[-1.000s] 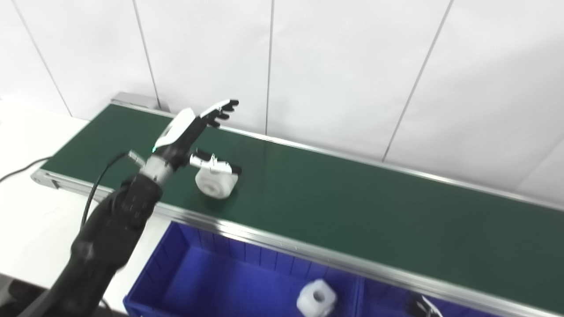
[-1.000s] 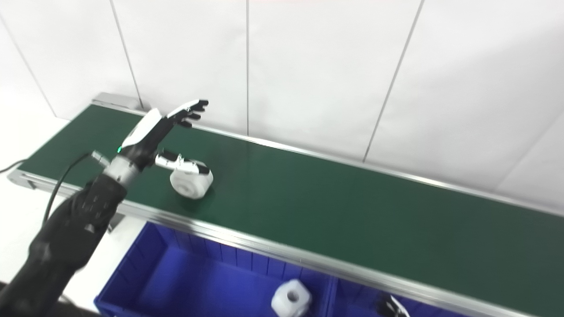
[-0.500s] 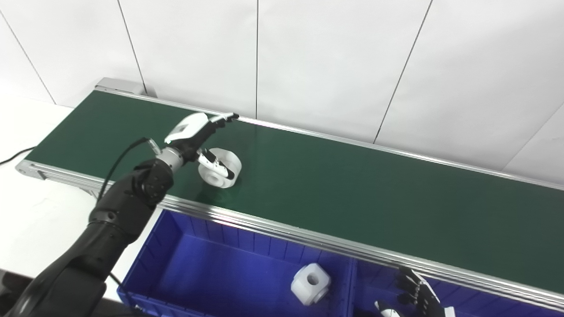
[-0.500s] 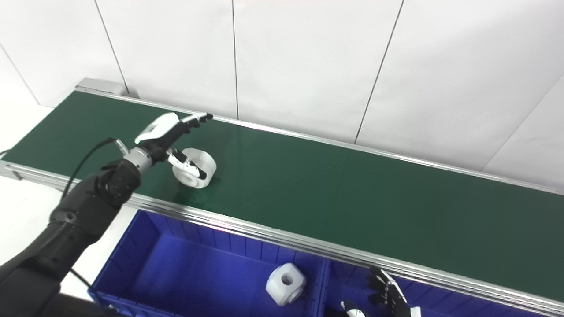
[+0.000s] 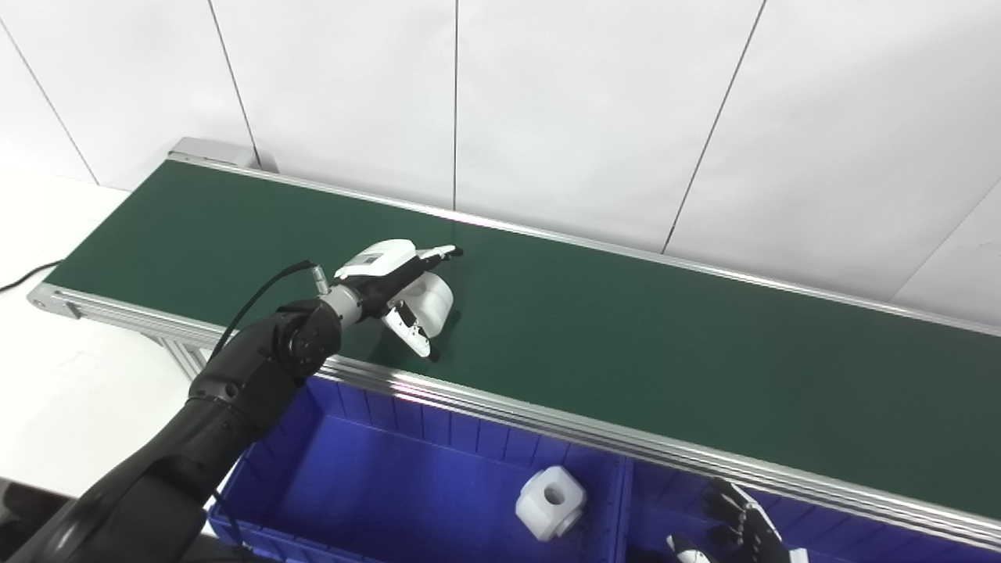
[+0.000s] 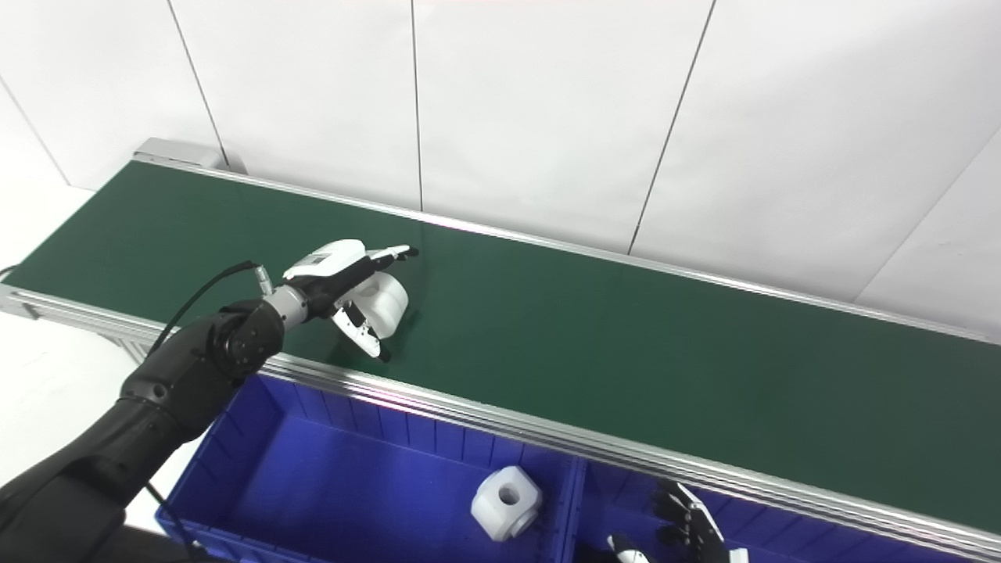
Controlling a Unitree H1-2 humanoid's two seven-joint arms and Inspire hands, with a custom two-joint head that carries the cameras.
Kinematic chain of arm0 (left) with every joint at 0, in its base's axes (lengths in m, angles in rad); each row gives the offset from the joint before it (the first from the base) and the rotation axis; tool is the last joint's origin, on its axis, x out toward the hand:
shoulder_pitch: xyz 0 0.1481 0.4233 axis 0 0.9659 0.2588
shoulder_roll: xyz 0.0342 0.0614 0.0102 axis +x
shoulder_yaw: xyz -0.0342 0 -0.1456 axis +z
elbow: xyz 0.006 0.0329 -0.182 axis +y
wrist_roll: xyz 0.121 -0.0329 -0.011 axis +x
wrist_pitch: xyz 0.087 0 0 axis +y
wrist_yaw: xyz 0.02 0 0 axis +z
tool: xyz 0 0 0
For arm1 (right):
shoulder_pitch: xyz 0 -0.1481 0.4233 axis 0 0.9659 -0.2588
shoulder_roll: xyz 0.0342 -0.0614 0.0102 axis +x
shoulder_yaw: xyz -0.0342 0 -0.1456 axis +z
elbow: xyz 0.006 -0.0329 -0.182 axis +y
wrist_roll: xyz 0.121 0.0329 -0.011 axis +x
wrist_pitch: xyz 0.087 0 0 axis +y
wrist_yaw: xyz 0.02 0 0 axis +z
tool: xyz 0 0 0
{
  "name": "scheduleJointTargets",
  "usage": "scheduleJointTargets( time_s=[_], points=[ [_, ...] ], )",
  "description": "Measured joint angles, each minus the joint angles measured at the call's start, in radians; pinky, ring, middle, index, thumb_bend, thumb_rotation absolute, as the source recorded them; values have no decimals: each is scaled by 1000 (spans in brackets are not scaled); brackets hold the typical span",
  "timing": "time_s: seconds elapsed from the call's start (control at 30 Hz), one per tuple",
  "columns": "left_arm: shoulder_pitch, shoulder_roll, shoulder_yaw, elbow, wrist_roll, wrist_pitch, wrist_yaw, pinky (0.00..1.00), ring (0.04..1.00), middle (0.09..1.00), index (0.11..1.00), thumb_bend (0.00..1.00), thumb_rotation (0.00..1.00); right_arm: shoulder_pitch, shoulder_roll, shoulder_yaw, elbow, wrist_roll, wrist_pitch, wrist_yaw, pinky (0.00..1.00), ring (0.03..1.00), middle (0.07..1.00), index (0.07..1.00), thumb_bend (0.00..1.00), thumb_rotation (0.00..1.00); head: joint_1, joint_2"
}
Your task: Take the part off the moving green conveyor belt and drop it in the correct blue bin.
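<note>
the green conveyor belt [image 5: 626, 344] runs from far left to near right, with a white worktop [image 5: 70, 391] under its left end. along its near edge sit two blue bins: the left blue bin [image 5: 375, 500] holds a white block with a round hole [image 5: 550, 501], and the right blue bin [image 5: 665, 508] is mostly cut off at the bottom.

the left robot hand [image 5: 395, 285] lies low on the belt's left half, fingers spread apart around the white round part [image 5: 432, 299], thumb on the near side and fingers over the far side, not clamped on it. the right robot hand [image 6: 688, 532] waits open, fingers splayed, over the right bin.

the part looks like rigid, smooth moulded plastic, probably light and a bit slippery. the likely best hold is across its curved rim, thumb opposite fingers, closing promptly since the belt carries it.
</note>
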Motion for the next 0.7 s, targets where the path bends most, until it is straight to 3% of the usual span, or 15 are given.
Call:
scheduleJointTargets(
  time_s=[0.03,0.07,0.17,0.27,0.53,0.7],
  points=[
    [4,-5,4,9,-3,-18,16,610,647,672,581,585,29,1,0,0,0,1,0,0,709,743,745,780,738,393,0,0],
    [7,-11,7,25,-3,-46,43,542,521,574,536,534,11,1,0,0,0,2,0,0,718,745,745,782,735,394,0,0],
    [27,-29,8,43,2,-90,118,508,445,517,502,502,0,1,0,0,-3,3,0,0,717,743,740,777,727,387,0,5],
    [37,-46,7,43,6,-104,161,512,442,514,497,499,0,0,0,0,-4,1,0,-3,715,741,739,774,727,389,2,6],
    [47,-34,6,-30,24,-71,134,522,446,516,489,499,0,4,-2,-2,-5,-25,0,-25,708,740,737,771,721,415,0,18],
    [125,-21,60,-195,-47,-68,97,492,430,508,511,499,0,6,-2,-2,-25,-38,0,-29,695,732,734,769,722,435,-11,34]
  ],
)
